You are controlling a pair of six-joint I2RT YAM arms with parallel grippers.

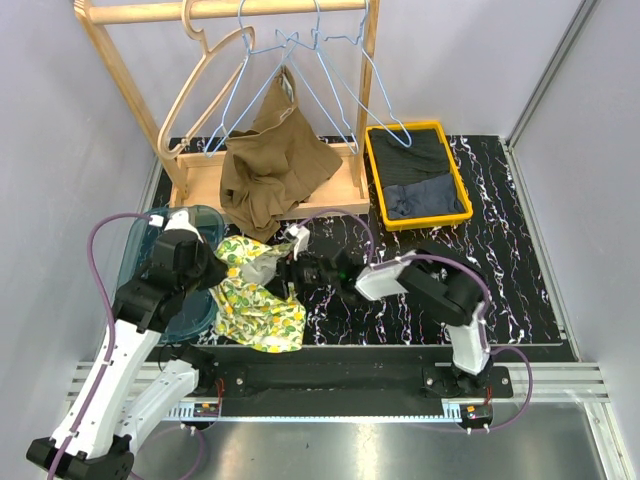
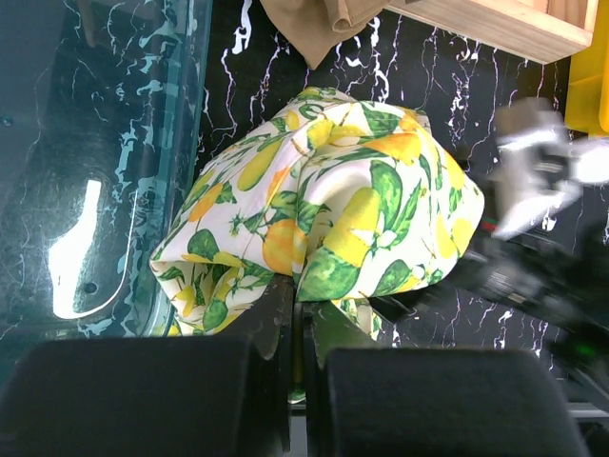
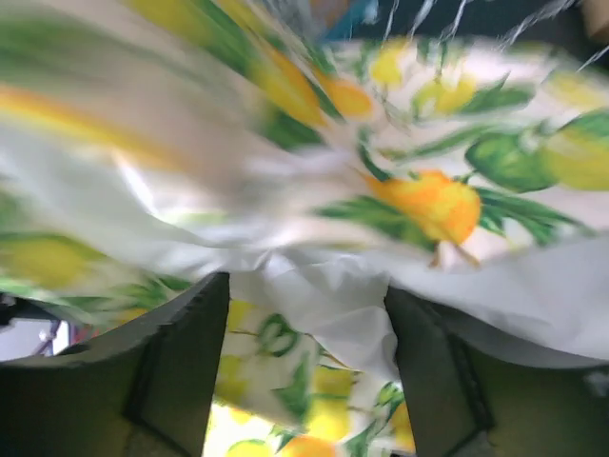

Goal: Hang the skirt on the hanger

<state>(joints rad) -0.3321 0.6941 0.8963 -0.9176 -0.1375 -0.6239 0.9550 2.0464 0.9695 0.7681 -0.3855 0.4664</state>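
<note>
- Top external: the lemon-print skirt [image 1: 258, 300] lies bunched on the black marbled bench [image 1: 500, 290], just beside a blue tub [image 1: 145, 235]; the left gripper [image 1: 218, 270] meets its left edge and the right gripper [image 1: 287, 262] its upper right edge; behind, a wooden hanger [image 1: 195, 95] and blue wire hangers [image 1: 285, 45] hang from a wooden rack [image 1: 140, 13]; a brown garment [image 1: 272, 165] drapes over the rack's base; a yellow bin [image 1: 405, 126] holds dark clothes.
- Left wrist: the left gripper's fingers [image 2: 143, 400] stand all but together, only a slim gap between them; the skirt's lower fold drops into that gap and is nipped there; the cloth rises in a mound beyond, its left side against the tub's wall; the right gripper, blurred, sits at the mound's right side.
- Right wrist: the view is blurred; the right gripper's fingers [image 3: 181, 371] are spread wide; skirt cloth lies across and between them, not clamped.
</note>
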